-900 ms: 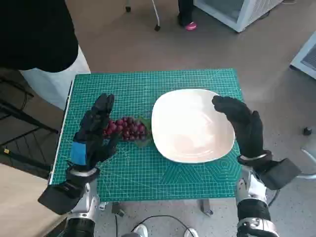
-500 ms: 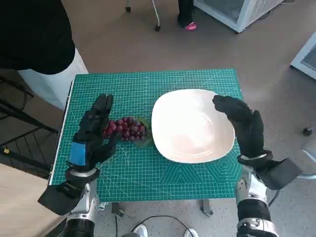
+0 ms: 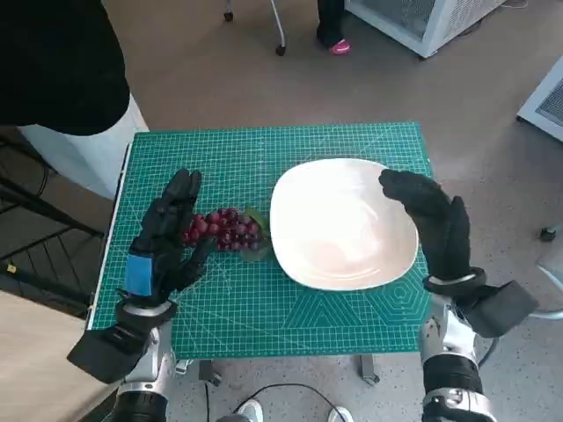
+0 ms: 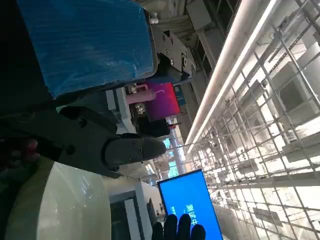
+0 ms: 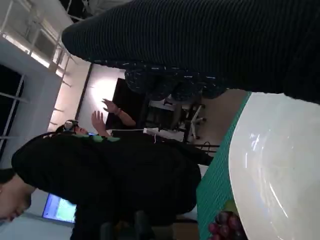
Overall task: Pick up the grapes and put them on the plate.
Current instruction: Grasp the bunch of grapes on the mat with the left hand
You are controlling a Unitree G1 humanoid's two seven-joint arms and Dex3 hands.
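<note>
The bunch of dark red grapes lies on the green gridded cutting mat, just beside the fingertips of the black, blue-taped left hand, on their inner side; those fingers stretch along the bunch's outer edge. The white, shallow, rounded plate sits on the mat immediately past the grapes, between the two hands. The fingers of the black knitted-glove right hand reach over the plate's far right rim. A person in a black top stands beyond the left fingertips, off the mat's far left corner.
</note>
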